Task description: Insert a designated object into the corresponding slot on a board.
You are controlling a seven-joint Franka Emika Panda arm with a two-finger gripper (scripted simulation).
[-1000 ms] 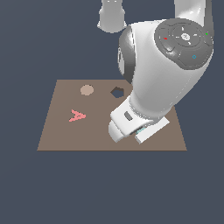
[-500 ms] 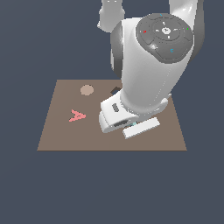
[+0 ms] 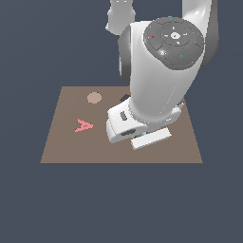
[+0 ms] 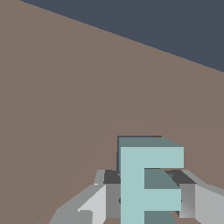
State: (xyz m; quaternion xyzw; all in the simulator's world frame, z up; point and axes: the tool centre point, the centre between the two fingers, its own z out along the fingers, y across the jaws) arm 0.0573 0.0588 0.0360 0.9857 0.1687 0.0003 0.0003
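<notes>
In the wrist view the light teal E block [image 4: 146, 179] sits between my two fingers [image 4: 111, 192], which press its sides; my gripper [image 4: 146, 194] is shut on it, over the dark slot in the board. In the exterior view the arm's white wrist [image 3: 137, 126] hangs low over the board [image 3: 61, 142] and hides the gripper, the E block and the E-shaped slot. Part of the slot shows in the wrist view, beneath the E block.
A red letter A [image 3: 83, 126] and a tan round piece [image 3: 94, 98] lie on the board toward the exterior view's left. A bit of a dark cutout [image 3: 125, 98] shows just behind the arm. Dark floor surrounds the board.
The arm has swung toward the exterior view's left and now covers most of the dark pentagon cutout that showed a second ago. The red A and round piece have not moved.
</notes>
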